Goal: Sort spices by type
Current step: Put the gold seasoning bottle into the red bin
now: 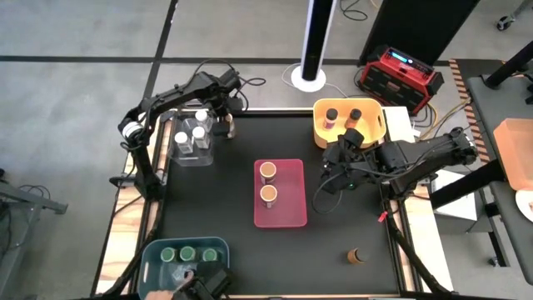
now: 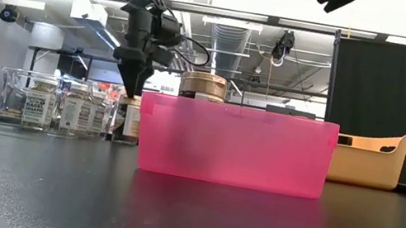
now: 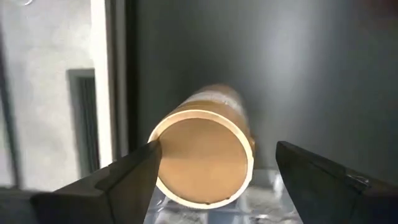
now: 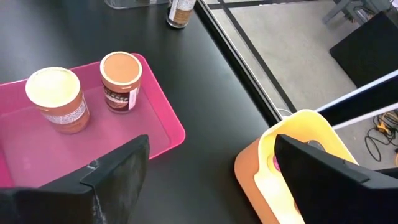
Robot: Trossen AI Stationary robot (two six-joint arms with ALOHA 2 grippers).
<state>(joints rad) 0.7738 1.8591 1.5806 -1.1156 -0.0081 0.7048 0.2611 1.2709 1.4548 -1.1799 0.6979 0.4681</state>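
An orange-lidded spice jar point(image 3: 205, 155) stands upright on the black table beside the clear bin point(image 1: 191, 143) at the far left. My left gripper point(image 1: 223, 117) points down right over it, open, one finger on each side of the lid. In the low view the fingertips point(image 2: 134, 85) are just above the jar point(image 2: 128, 120). My right gripper point(image 4: 211, 186) hangs open in the air between the pink bin point(image 1: 280, 193) and the yellow bin point(image 1: 348, 121), holding nothing. Two orange-lidded jars point(image 4: 121, 78) stand in the pink bin. My left gripper comes from above, pointing down, with its fingers on either side of the jar's orange lid. One finger point(image 3: 134, 177) shows right against the lid's rim point(image 3: 163, 134); I cannot tell whether it touches. The other finger stands clear of it.
The clear bin holds white-lidded jars point(image 2: 41, 102), the yellow bin two dark-lidded jars point(image 1: 343, 115), and the blue bin point(image 1: 185, 254) at the near left green-lidded jars. A lone jar point(image 1: 356, 256) lies on its side near the table's near right. A person's hand point(image 1: 166, 292) reaches in at the near edge.
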